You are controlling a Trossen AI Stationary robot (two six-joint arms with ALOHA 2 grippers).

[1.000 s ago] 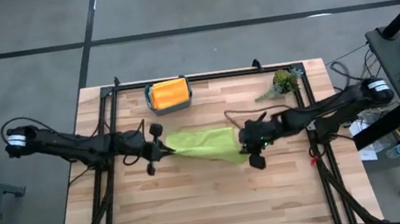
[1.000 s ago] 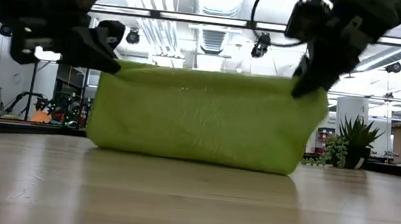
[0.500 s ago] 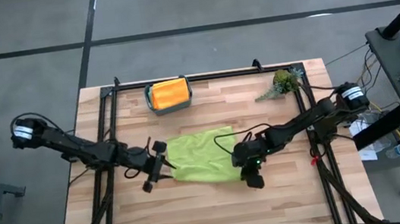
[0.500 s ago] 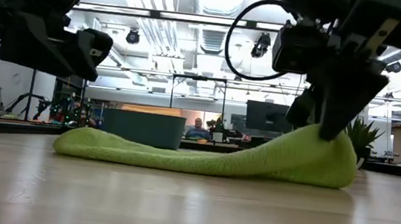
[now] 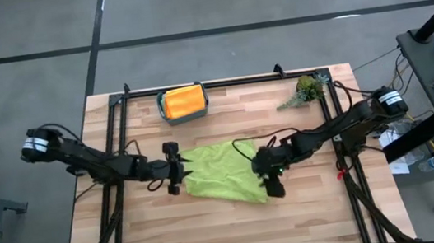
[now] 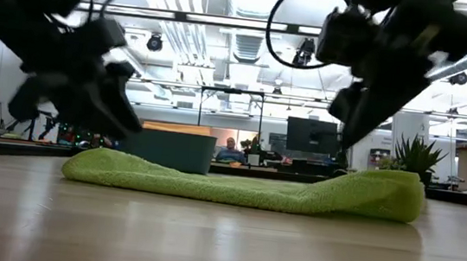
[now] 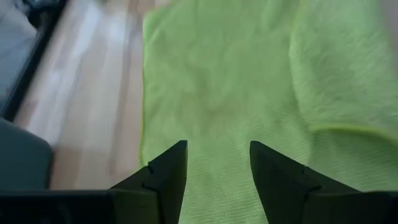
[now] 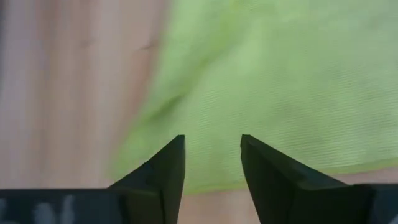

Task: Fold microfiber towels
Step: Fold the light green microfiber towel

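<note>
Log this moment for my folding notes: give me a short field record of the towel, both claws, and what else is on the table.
towel: lime green towel lying on the wooden table, one end humped up in the low view
left claw: left claw open at the towel's left edge, holding nothing
right claw: right claw open over the towel's right end, holding nothing
bin: teal bin at the back edge, orange towel inside
plant: green plant sprig at the back right

lime green towel (image 6: 245, 188) flat on table (image 6: 204, 240) | both end effectors above it | teal bin (image 6: 166, 149) behind
</note>
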